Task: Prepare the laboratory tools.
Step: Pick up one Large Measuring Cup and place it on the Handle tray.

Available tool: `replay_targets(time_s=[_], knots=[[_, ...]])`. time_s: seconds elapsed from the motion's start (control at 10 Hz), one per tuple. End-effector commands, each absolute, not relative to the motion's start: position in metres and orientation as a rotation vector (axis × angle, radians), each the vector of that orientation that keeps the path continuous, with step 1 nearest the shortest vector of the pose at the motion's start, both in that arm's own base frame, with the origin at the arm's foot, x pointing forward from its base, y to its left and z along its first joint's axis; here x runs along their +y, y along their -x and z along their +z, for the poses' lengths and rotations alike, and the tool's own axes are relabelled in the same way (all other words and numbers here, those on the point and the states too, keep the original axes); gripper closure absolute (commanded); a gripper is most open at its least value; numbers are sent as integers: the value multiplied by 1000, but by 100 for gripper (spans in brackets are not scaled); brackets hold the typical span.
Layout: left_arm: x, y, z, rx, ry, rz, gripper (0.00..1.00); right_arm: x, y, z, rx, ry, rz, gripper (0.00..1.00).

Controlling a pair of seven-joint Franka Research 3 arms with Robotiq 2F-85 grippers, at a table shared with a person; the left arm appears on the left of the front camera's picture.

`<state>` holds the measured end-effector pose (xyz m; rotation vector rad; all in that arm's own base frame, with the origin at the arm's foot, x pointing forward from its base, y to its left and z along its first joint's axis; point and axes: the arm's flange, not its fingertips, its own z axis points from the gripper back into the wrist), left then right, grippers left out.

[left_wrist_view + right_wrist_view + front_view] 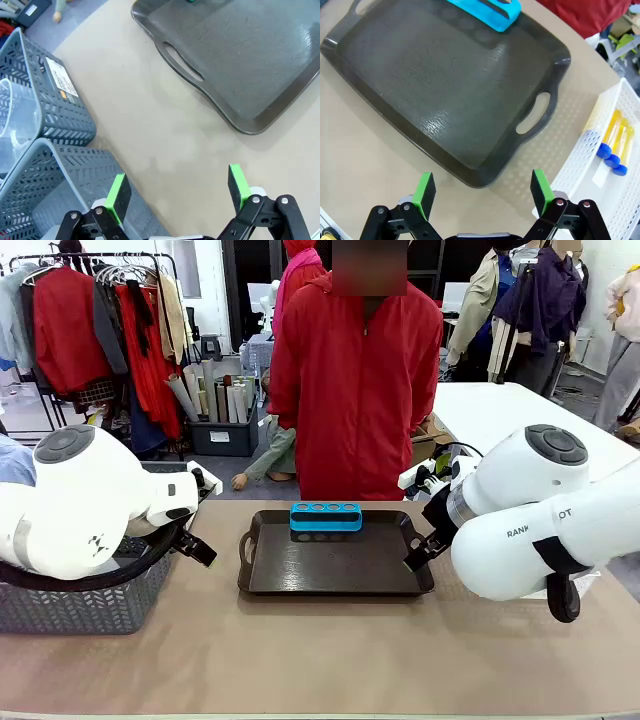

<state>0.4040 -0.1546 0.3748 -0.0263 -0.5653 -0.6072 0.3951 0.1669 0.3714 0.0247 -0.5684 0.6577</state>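
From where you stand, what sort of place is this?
Probably a robot test room rather than a lab: a left arm and right arm flank a table with a tray and blue tube rack, a person stands opposite, and racks of hanging clothes fill the back.

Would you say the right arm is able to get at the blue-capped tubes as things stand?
Probably yes: the right gripper hangs open beside the white basket, where the blue-capped tubes lie uncovered, nothing over them.

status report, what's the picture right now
Open left pincer, open right pincer, nothing held. Three orange tubes in white basket. On tray, blue rack at far edge.
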Motion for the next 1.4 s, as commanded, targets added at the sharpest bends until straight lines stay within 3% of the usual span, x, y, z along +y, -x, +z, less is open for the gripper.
replay_targets(time_s=[0.0,1.3], knots=[[-155,-404,376,-567,26,-607,0,167,-395,371,-569,-25,658,0],[-155,-404,376,-567,26,-607,0,167,-395,371,-569,-25,658,0]])
